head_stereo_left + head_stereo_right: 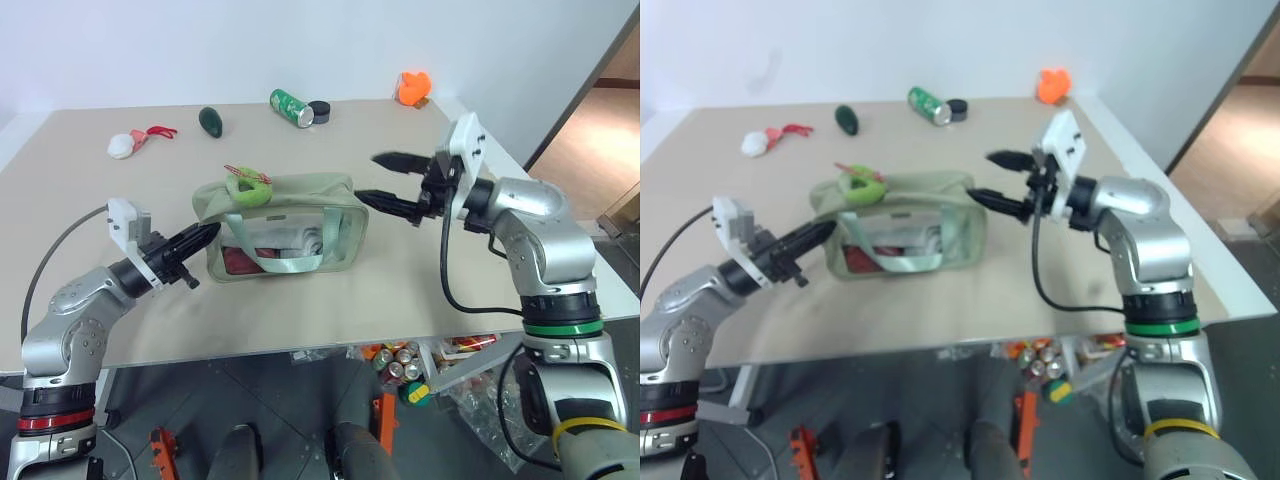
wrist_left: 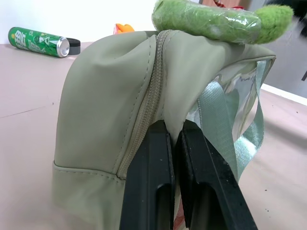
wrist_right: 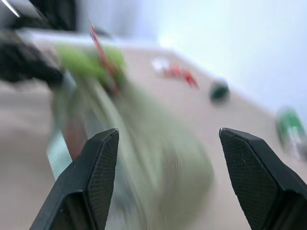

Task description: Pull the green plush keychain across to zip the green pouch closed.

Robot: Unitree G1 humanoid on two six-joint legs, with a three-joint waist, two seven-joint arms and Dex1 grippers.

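Note:
The green pouch (image 1: 280, 225) stands in the middle of the table, clear window and strap handle toward me. On its top, at the left end, lies the green plush keychain (image 1: 248, 187) with red cord beside it. My left gripper (image 1: 205, 235) is shut on the fabric of the pouch's left end; in the left wrist view the fingers (image 2: 148, 182) pinch a fold beside the zipper, with the keychain (image 2: 211, 21) above. My right gripper (image 1: 372, 178) is open, just off the pouch's right end and a little above it, holding nothing. In the right wrist view the pouch (image 3: 158, 158) is blurred.
At the back of the table lie a green can (image 1: 291, 108), a black ring (image 1: 319, 110), a dark green avocado-shaped object (image 1: 210, 121), a white plush with red cord (image 1: 125, 144) and an orange object (image 1: 413, 88). The table's front edge (image 1: 300, 350) runs close below the pouch.

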